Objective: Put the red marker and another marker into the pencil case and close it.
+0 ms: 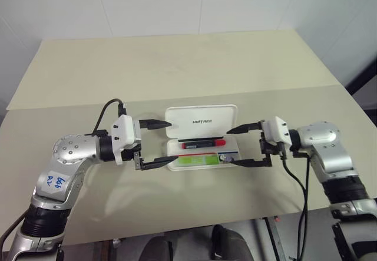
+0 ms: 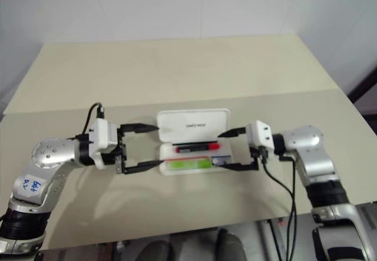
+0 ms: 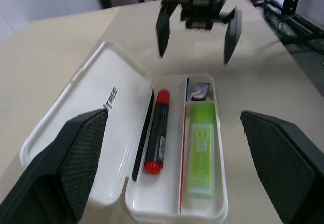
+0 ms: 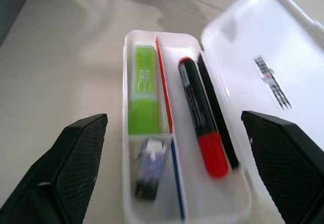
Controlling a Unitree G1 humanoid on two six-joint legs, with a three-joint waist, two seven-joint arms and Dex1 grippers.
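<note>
— While the lid is still up, where is everything found, biggest thing first?

— On the wide beige table (image 1: 177,66) one white hard-plastic pencil case (image 1: 203,165) with rounded corners is seen lying open, its long axis running across the robot's front. Its hinged lid (image 1: 200,122) is thrown back on the far side, away from the robot, with the dark logo text showing.

— And how are the arms placed to it?

— One gripper is stationed at each short end. The left gripper (image 1: 158,143) is held just beside the case's left end, the right gripper (image 1: 244,146) just beside the right end; both are pointed inward along the case's length. Both sets of fingers are spread wide and nothing is gripped by either. Neither is clearly nearer; the lid lies between them, so it can probably be reached from either side and must be swung toward the robot to shut.

— What is counted inside?

— One short thick red marker (image 3: 157,133) with a black body is laid in the compartment next to the hinge, lengthwise. One chunky lime-green translucent highlighter (image 3: 201,145) is laid in the near compartment, parallel to it. One small grey-silver object (image 4: 149,168) is lodged in the small end compartment beside the highlighter. Closing appears to be the step left.
</note>
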